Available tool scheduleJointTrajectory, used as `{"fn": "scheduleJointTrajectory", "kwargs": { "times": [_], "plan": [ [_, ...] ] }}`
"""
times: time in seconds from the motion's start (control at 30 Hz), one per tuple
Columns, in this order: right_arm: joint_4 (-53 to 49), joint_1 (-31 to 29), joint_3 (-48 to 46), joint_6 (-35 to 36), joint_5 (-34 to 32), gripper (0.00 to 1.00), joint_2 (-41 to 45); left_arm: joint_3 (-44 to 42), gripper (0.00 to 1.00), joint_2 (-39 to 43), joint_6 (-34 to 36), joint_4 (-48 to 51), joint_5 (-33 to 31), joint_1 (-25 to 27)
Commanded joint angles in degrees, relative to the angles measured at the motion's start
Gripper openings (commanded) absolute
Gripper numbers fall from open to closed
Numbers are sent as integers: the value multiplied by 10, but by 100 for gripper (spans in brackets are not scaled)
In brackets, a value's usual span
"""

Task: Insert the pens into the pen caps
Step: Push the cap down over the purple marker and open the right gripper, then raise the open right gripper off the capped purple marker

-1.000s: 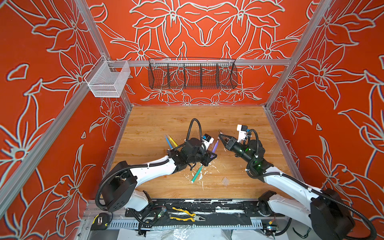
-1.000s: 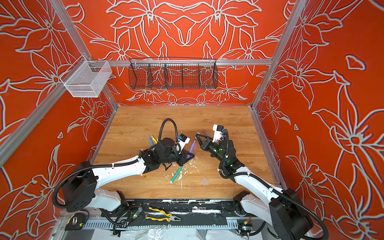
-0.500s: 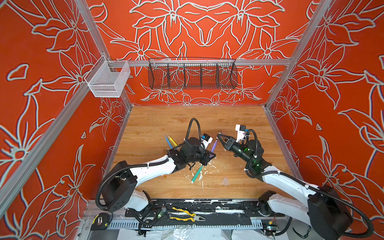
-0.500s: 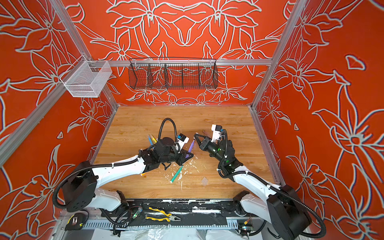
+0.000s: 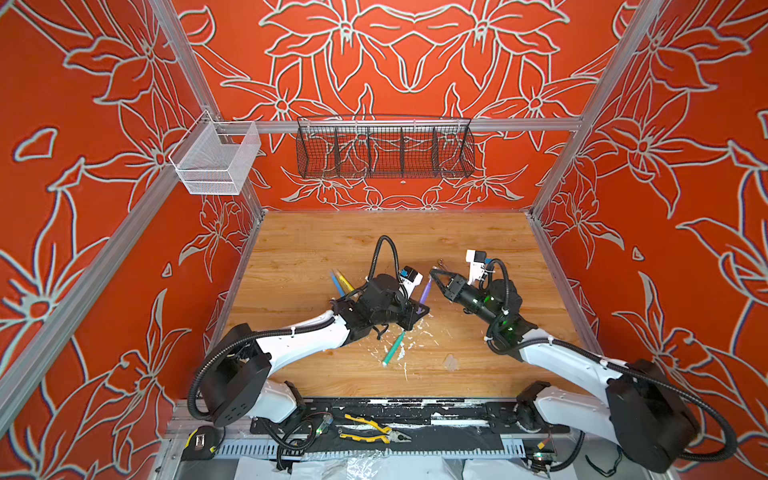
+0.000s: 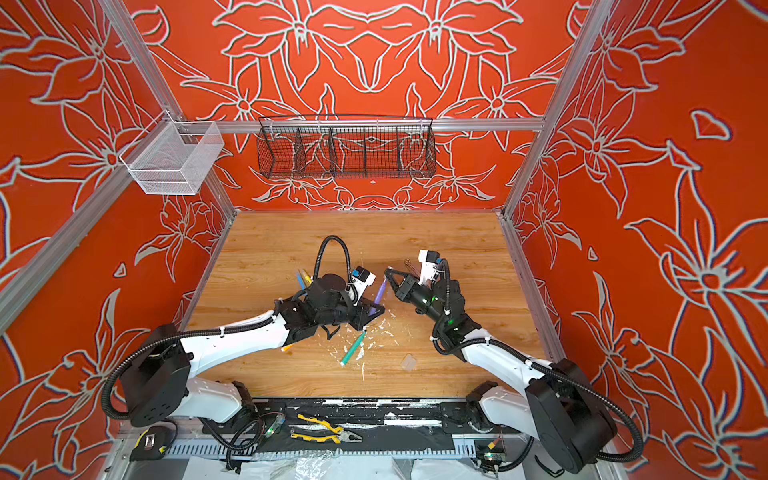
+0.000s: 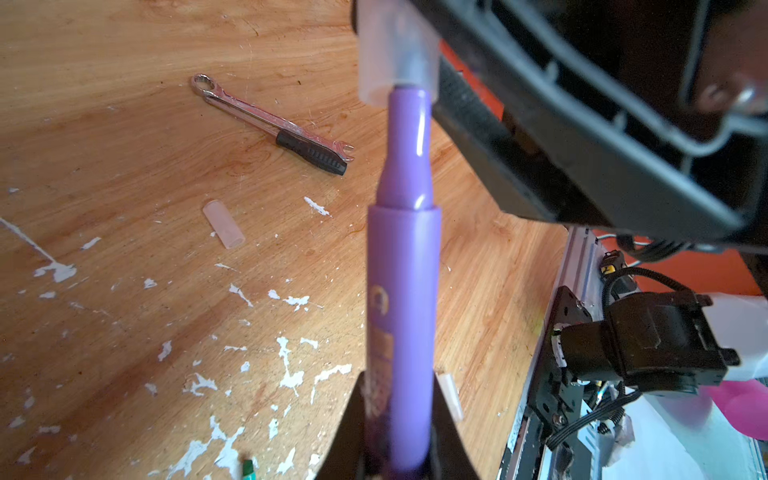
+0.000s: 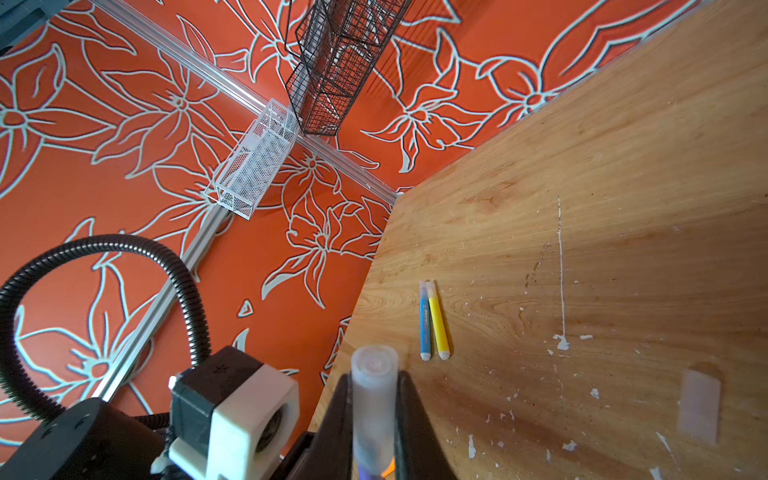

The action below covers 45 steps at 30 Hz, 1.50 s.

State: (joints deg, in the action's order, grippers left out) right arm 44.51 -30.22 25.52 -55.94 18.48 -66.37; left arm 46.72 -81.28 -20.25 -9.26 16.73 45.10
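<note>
Left gripper (image 5: 419, 310) is clamped on the purple pen (image 7: 403, 291) near its back end. In both top views the pen sits mid-frame, tilted, nose pointing to the upper right.

Right gripper (image 5: 433, 272) is closed on a clear pen cap (image 8: 374, 390), open end facing the pen.

Left wrist view: the pen's narrow nose meets the cap mouth and the tip looks just inside. The cap is cloudy and blurred there, so I can't tell how deep. The wide barrel shoulder is fully outside the cap. Pen and cap are both held above the wooden table (image 5: 299, 249), not touching it.

Rest of the table:
- Blue pen (image 5: 337, 284) and yellow pen (image 5: 345, 281) lie side by side, touching, centre-left, just beside the left arm's wrist.
- Green pen (image 5: 394, 347) lies lower centre among white paint flecks (image 7: 291, 374), below the left gripper.
- Loose cap (image 5: 451, 363) lies lower centre-right, well apart from both grippers.
- Second loose cap (image 7: 223, 224) lies near a combination wrench (image 7: 270, 120) with a dark sleeve.
- Yellow-handled pliers (image 5: 374, 432) are on the black rail at the bottom edge.
</note>
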Motion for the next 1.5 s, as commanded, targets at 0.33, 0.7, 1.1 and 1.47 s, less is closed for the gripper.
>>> {"fn": "scheduleJointTrajectory", "kwargs": {
  "times": [0.33,0.7,1.1,1.47],
  "plan": [
    [37,-48,5,6,18,0,-33,-15,0,19,-14,-47,26,-36],
    [32,-60,3,13,17,14,-23,-30,0,26,-25,-74,59,-64],
    [-34,-53,-14,26,-51,56,41,-27,0,38,-6,-62,54,-53],
    [-144,-20,-3,62,-91,60,135,16,0,18,52,1,-22,17]
  ]
}}
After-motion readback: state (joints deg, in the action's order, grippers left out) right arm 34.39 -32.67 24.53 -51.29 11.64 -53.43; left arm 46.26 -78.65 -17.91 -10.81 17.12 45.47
